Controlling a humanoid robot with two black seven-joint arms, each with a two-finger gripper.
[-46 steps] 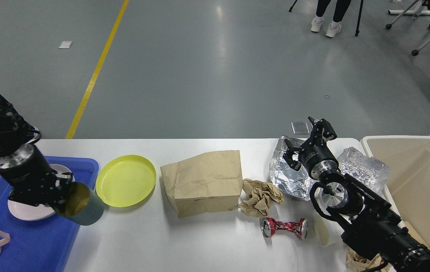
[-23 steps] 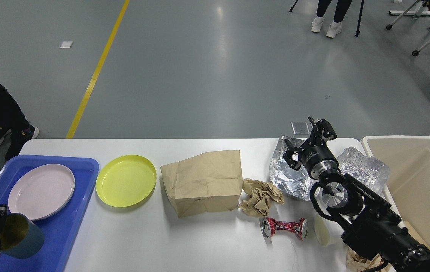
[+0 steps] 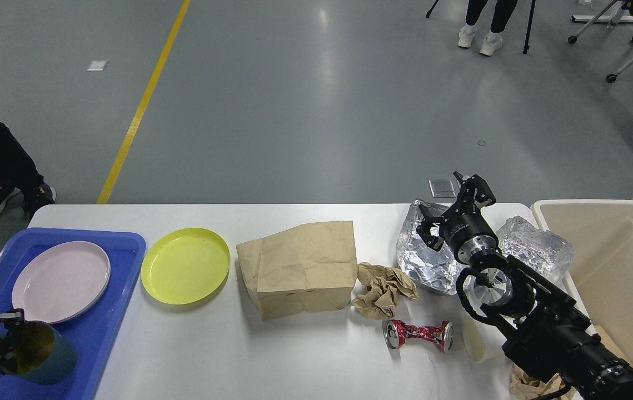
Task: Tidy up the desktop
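The white desktop (image 3: 294, 355) carries a yellow plate (image 3: 185, 265), a brown paper bag (image 3: 299, 268), a crumpled brown paper wad (image 3: 383, 289), a crushed red can (image 3: 419, 335), two crumpled foil lumps (image 3: 422, 261) and a small white cup (image 3: 473, 340) lying on its side. At the bottom left my left gripper (image 3: 13, 347) is shut on a dark teal cup (image 3: 52, 361), tilted over the blue tray (image 3: 99, 328). My right gripper (image 3: 450, 204) stands open above the left foil lump, with nothing between its fingers.
A pink plate (image 3: 60, 280) lies in the blue tray. A beige bin (image 3: 622, 266) stands off the table's right end. More brown paper (image 3: 527, 383) shows under my right arm. People's legs stand on the grey floor, far left and far back.
My left arm swung from above the pink plate down to the tray's near-left corner, carrying the teal cup, then edged slightly right. The right arm has not moved.
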